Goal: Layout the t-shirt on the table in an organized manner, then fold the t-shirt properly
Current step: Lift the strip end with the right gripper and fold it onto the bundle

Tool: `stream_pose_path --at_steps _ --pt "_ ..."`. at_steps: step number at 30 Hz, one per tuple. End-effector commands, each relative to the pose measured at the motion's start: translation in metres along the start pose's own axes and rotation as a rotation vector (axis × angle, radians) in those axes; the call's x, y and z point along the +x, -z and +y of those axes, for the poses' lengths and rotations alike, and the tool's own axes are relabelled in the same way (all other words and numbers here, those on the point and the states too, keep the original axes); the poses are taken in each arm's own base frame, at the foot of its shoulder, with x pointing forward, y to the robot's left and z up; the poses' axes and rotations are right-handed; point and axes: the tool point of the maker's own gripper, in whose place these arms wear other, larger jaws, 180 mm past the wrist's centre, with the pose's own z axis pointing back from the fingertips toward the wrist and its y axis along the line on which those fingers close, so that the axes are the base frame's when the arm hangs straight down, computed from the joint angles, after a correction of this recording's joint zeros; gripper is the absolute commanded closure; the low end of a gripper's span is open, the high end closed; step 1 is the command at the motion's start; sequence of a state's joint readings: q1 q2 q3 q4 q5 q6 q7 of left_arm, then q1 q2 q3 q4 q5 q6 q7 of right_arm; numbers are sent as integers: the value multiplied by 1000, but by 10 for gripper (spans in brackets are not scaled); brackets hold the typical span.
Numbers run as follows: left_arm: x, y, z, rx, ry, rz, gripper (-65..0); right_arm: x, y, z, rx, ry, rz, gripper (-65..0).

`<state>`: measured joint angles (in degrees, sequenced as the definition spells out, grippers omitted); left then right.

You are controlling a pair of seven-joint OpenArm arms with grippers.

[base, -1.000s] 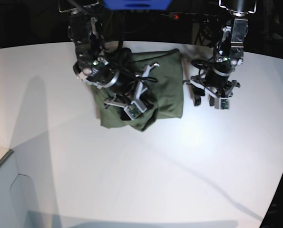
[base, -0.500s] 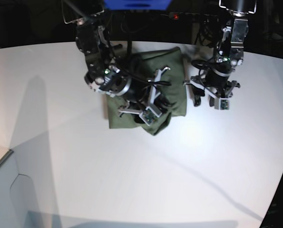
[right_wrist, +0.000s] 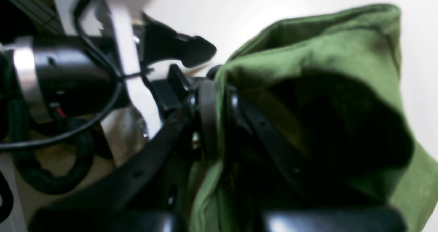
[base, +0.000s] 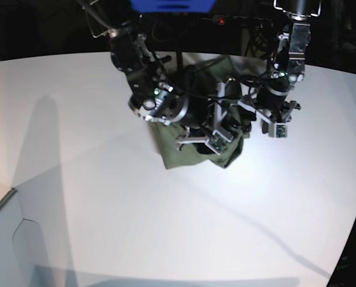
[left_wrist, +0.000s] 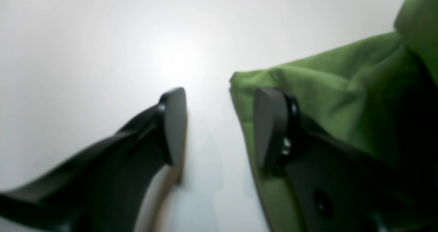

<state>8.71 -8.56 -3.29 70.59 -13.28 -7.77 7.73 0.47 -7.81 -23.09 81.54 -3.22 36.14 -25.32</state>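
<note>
Right wrist view: right claw (right_wrist: 219,98) clamped on t-shirt (right_wrist: 335,54) edge, fabric bunched beyond its fingers, likely carrying fold across. Left claw (left_wrist: 219,126) apart, empty, one finger over shirt edge, other over bare worktop (left_wrist: 102,37), seemingly waiting.

dark room behind the rig; small red indicator light (base: 221,21) at top; blue panel (base: 172,5) above; grey floor (base: 10,251) lower left

Blue object (base: 172,5) beyond far edge.
</note>
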Motion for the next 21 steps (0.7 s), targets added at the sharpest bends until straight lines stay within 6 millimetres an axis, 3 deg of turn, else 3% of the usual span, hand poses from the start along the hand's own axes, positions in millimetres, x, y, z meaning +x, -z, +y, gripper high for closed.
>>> stream_pose_path --at_steps 1,7,10,18,21 --pt "14 1 -1 -7 2 -44 -312 27 0 -4 -5 -8 -78 0" --pt "14 1 -1 -7 2 -44 -312 13 10 -4 15 1 -32 0" --pt "14 1 2 0 -1 -46 -312 9 15 5 42 -8 -15 -3" --pt "17 -8 3 0 10 -59 -312 27 8 21 61 -49 -63 -282" --pt "22 -19 12 24 1 -82 -312 44 -4 22 40 -70 -115 -340"
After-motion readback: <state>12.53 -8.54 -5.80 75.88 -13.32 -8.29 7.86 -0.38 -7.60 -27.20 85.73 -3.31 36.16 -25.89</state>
